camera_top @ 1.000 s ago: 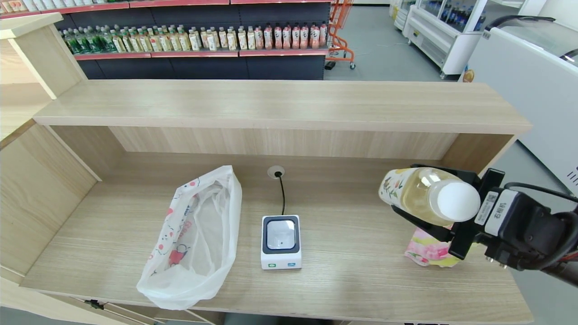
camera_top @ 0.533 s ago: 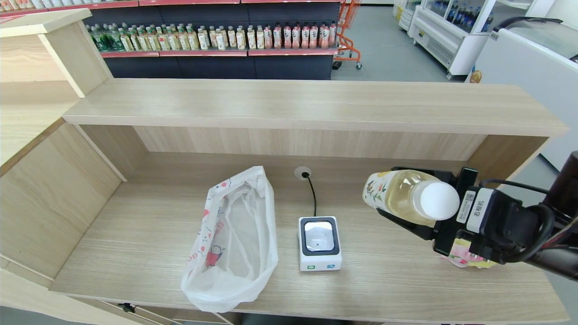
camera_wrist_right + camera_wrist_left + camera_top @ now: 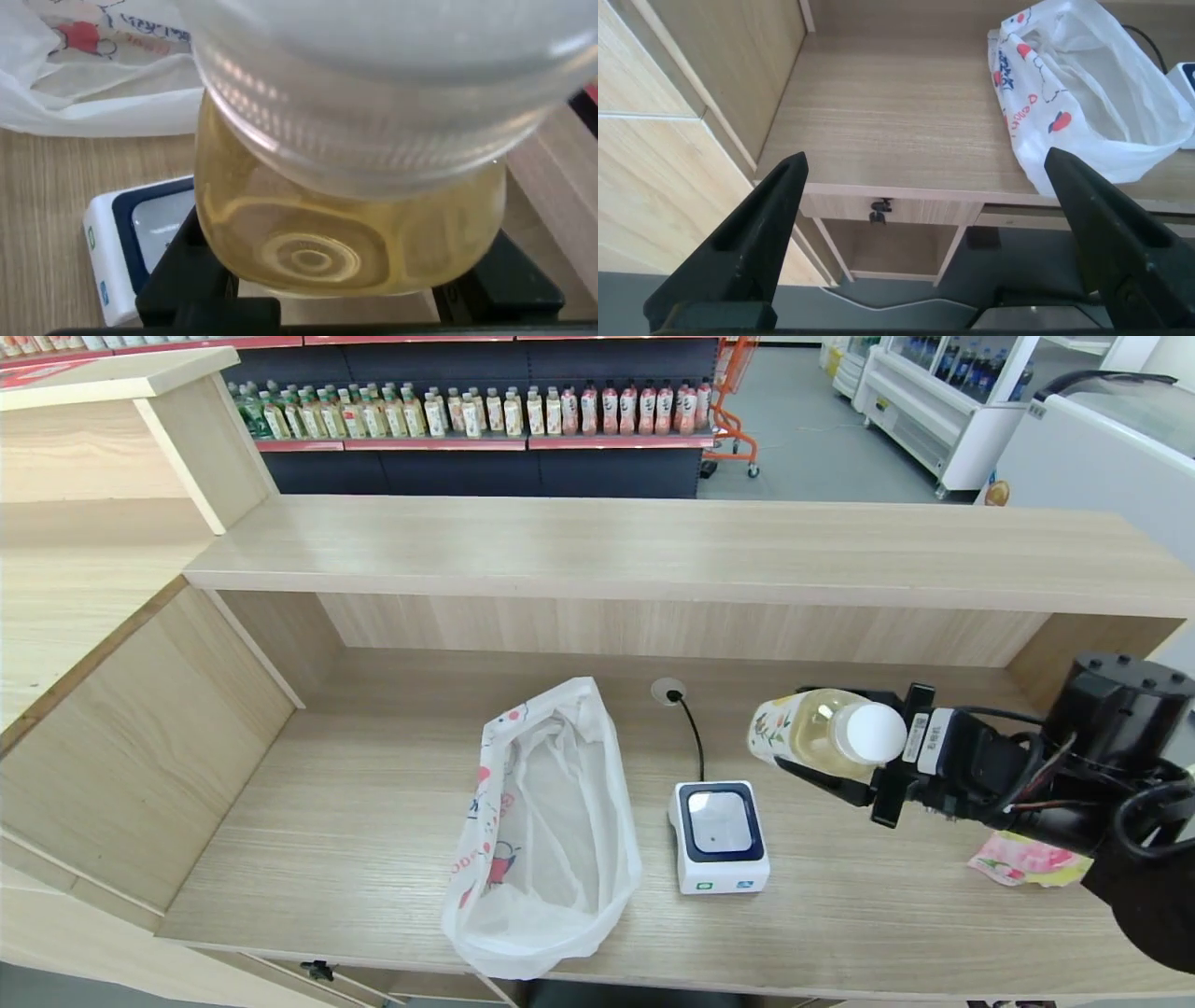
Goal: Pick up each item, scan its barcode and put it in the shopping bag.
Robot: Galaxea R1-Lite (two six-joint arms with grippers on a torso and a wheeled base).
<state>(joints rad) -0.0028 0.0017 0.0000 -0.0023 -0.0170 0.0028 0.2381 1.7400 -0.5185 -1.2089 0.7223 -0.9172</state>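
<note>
A clear bottle of pale yellow drink with a white cap and flowered label lies sideways in my right gripper, which is shut on it. It hangs above the counter, just right of the white barcode scanner. In the right wrist view the bottle is seen from its cap end, with the scanner beneath and beside it. The white shopping bag lies open left of the scanner. My left gripper is open with nothing in it, high up by the counter's front edge, near the bag.
A pink snack packet lies on the counter at the far right, under my right arm. The scanner's black cable runs to a hole at the back. A raised shelf and side walls enclose the counter.
The head camera has swung, shifting the whole scene rightward. Relative to the scanner, my right gripper has carried the bottle left and lower, close to the scanner.
</note>
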